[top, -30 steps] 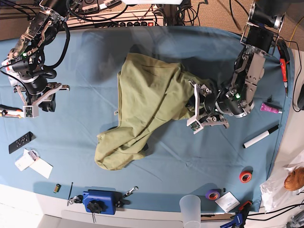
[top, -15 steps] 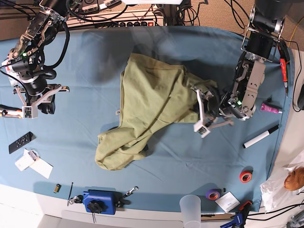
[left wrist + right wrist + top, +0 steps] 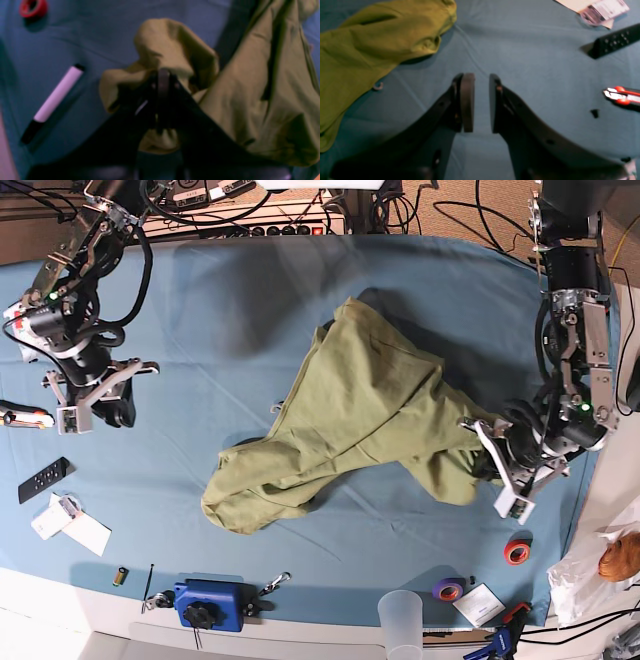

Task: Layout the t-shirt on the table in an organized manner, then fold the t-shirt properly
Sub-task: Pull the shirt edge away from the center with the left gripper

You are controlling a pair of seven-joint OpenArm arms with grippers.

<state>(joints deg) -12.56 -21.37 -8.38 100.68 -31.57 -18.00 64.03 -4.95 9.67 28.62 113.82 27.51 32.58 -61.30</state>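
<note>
The olive-green t-shirt (image 3: 350, 415) lies bunched on the teal table (image 3: 300, 300), drawn out from the near left toward the right. At the shirt's right end my left gripper (image 3: 482, 465) is shut on a fold of the cloth. The left wrist view shows the black fingers (image 3: 162, 77) pressed together with the t-shirt (image 3: 250, 87) bulging around them. My right gripper (image 3: 97, 393) hovers at the far left, away from the shirt. In its wrist view, the right gripper (image 3: 481, 100) has its pads slightly apart over bare cloth, and the t-shirt (image 3: 365, 50) lies to their upper left.
A white marker (image 3: 57, 96) and red tape (image 3: 32, 7) lie near the left gripper. Red tape (image 3: 517, 552), purple tape (image 3: 448, 588), a plastic cup (image 3: 400, 620) and a blue clamp block (image 3: 210, 605) line the near edge. A remote (image 3: 615, 42) and red knife (image 3: 622, 96) lie by the right gripper.
My left gripper shut on the shirt's right end and dragged it right and toward the near edge, stretching the shirt out. The right arm barely moved.
</note>
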